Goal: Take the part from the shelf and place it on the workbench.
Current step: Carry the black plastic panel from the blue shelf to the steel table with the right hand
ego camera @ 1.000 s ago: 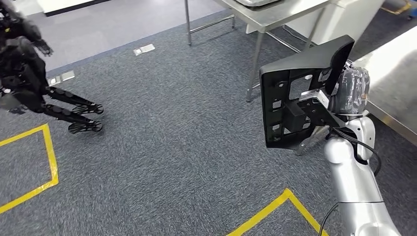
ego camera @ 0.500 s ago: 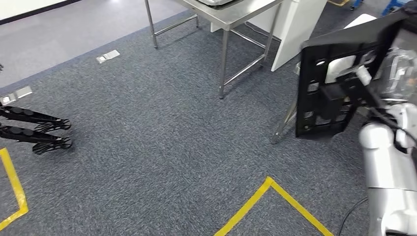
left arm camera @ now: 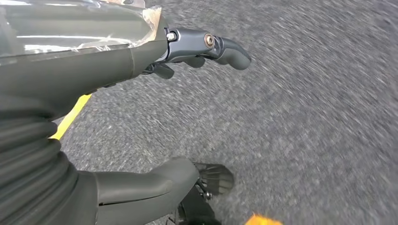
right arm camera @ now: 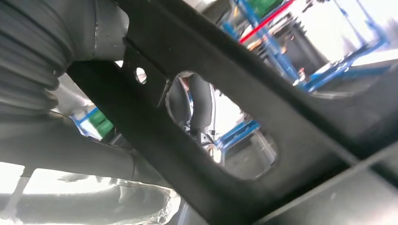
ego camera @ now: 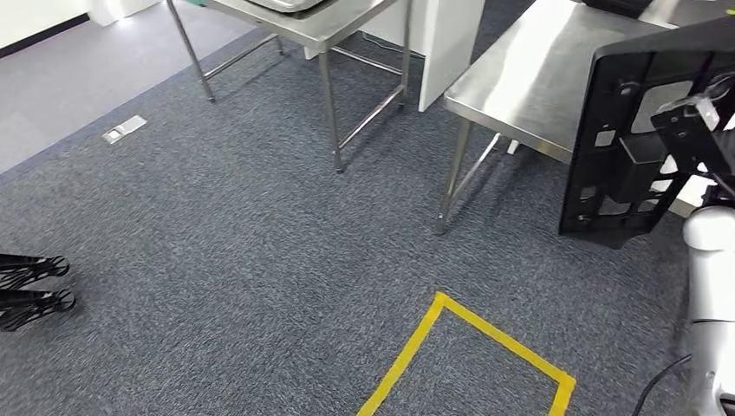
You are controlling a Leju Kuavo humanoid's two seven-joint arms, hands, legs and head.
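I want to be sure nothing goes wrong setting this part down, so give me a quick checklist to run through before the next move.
1. Black part held by the right robot hand: ok, off the floor, upright.
2. Grip firmness: cannot tell, the part hides most of the fingers.
3. Steel workbench in front: ok, its near surface looks bare.
4. Part over the bench: not ok, it hangs beside the bench edge.
5. Left robot hand free: ok, open over the carpet.

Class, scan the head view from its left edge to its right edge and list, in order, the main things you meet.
Black robot feet → floor outlet plate → farther steel table → yellow floor tape → nearer steel workbench → black part held by the right hand.
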